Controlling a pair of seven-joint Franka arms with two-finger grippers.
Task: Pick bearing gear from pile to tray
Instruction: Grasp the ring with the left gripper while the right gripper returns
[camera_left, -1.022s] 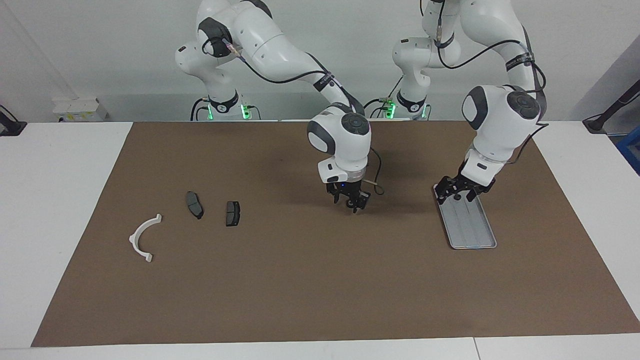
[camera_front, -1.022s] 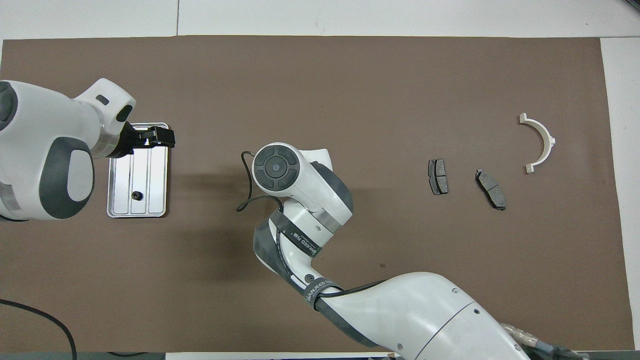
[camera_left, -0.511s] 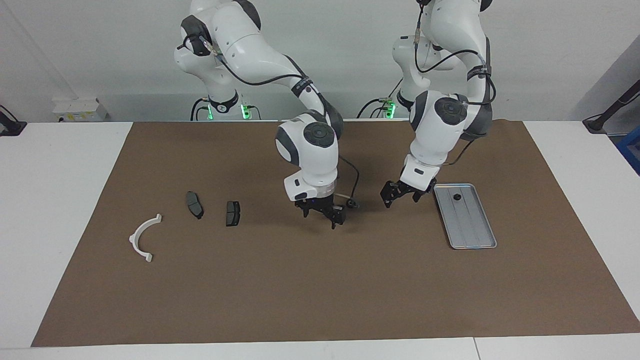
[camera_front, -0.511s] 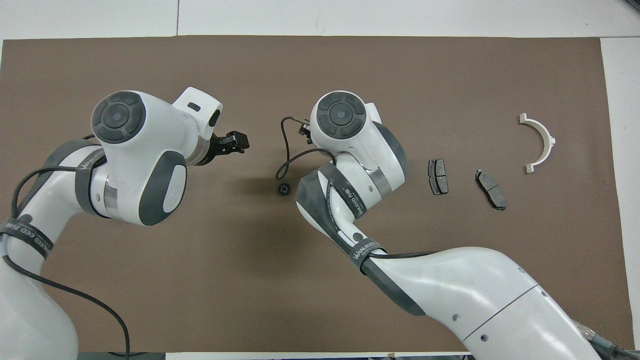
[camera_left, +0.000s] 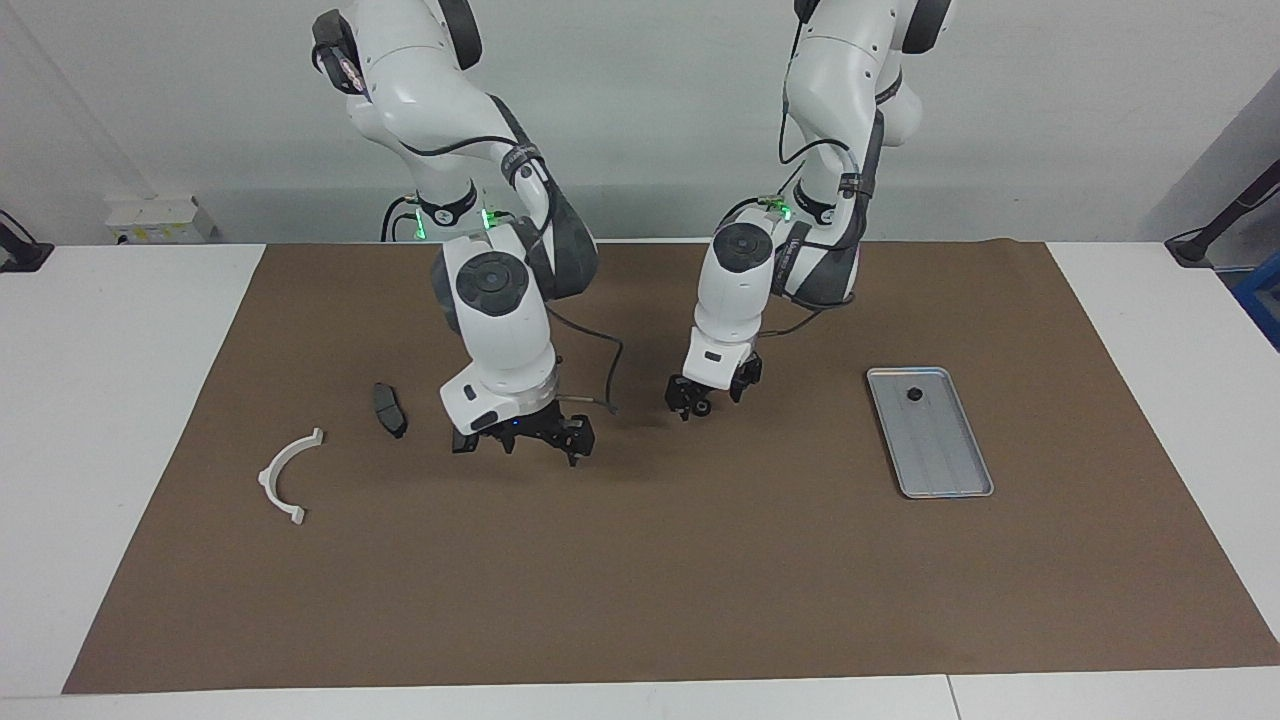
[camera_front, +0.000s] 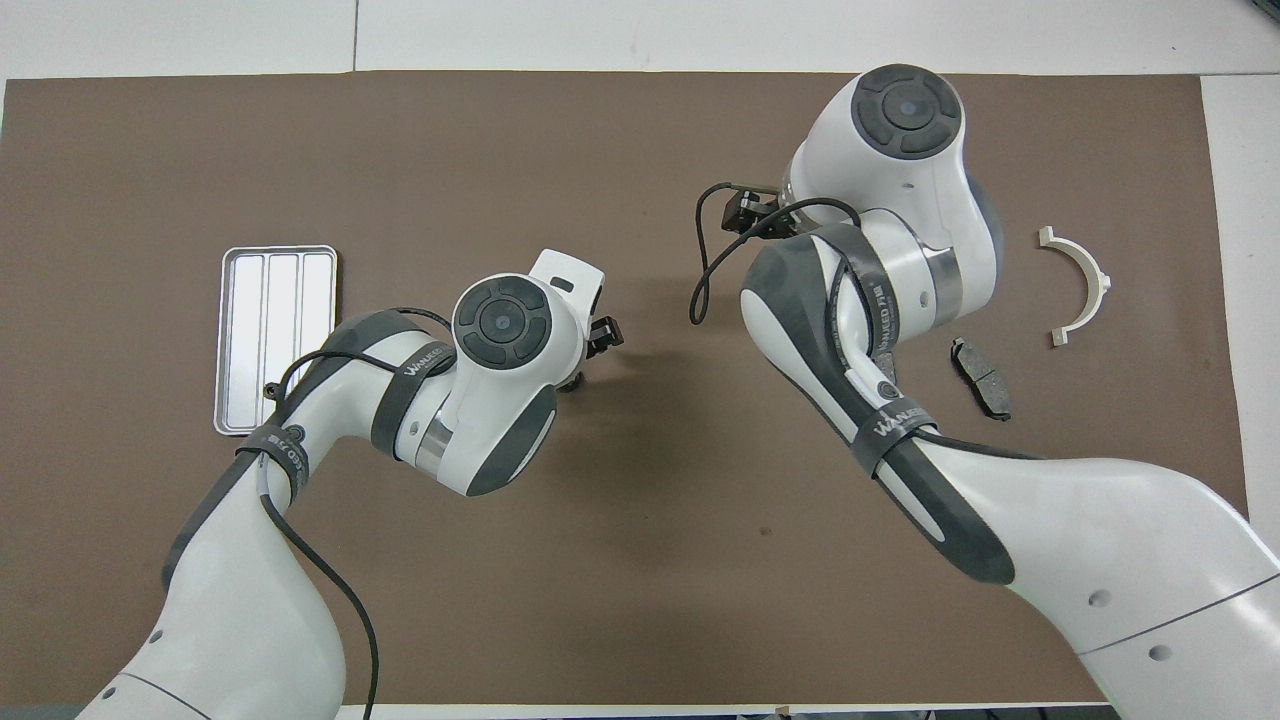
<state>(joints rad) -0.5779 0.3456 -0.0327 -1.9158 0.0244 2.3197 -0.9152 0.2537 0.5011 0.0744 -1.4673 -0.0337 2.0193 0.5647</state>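
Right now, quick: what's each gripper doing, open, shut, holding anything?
Left gripper: open, holding nothing, low at a small black round part on the mat.
Right gripper: open, holding nothing.

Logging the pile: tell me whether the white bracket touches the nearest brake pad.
Apart. The facing view shows bare mat between the white bracket and the brake pad.

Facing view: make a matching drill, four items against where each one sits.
Things:
1. tray
2. white semicircular bracket
3. brake pad
4. small black round part

Places:
A. in the tray, at its end nearer the robots
B. on the mat, toward the left arm's end
C. outermost toward the right arm's end
D. beside the bracket, nearer the robots than it

Pairs: 1-B, 2-C, 3-D, 4-A
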